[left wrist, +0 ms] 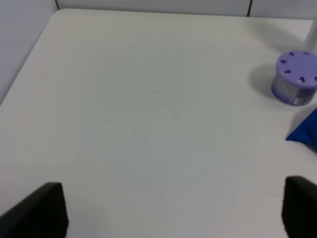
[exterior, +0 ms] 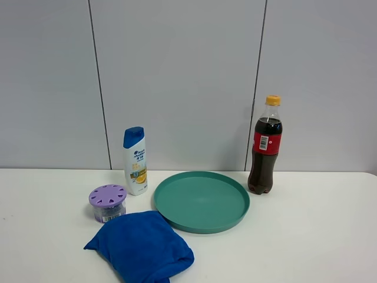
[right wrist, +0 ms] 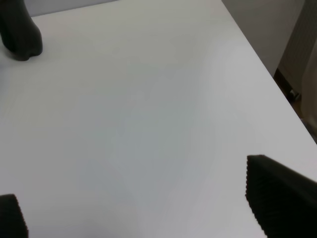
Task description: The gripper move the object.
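A: The jar (exterior: 108, 203) has a lilac lid with darker petal-shaped holes and a barcode label. The cloth (exterior: 143, 247) is deep blue, the plate (exterior: 201, 201) teal.

B: The shampoo bottle (exterior: 135, 161) is white, capped blue. The cola bottle (exterior: 265, 145) is dark, red-labelled, orange-capped. The counter (exterior: 312, 236) is white.

A white table (exterior: 318, 236) carries five things. Near its back edge stand a white shampoo bottle (exterior: 135, 161) and a cola bottle (exterior: 264, 147), a green plate (exterior: 201, 201) between them. Toward the front-left lie a lilac-lidded jar (exterior: 108, 203) and a blue cloth (exterior: 141, 246), touching.
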Tool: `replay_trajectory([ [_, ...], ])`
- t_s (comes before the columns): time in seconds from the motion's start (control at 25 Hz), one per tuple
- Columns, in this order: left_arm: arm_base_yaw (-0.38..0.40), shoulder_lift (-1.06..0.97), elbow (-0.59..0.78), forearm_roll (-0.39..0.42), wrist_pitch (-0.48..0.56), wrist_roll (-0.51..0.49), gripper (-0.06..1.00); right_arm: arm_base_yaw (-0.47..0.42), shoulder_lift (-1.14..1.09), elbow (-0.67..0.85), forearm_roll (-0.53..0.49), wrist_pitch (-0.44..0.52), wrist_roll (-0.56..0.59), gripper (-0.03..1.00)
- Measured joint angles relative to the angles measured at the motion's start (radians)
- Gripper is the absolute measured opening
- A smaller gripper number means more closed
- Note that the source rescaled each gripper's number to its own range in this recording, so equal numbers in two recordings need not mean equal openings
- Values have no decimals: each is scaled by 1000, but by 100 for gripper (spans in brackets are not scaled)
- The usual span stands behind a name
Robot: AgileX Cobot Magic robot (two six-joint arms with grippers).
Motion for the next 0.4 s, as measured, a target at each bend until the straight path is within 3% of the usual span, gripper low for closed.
replay_trajectory([
  [0.4,0,0,0,0,0,0,100,0,0,0,0,0,0,60],
])
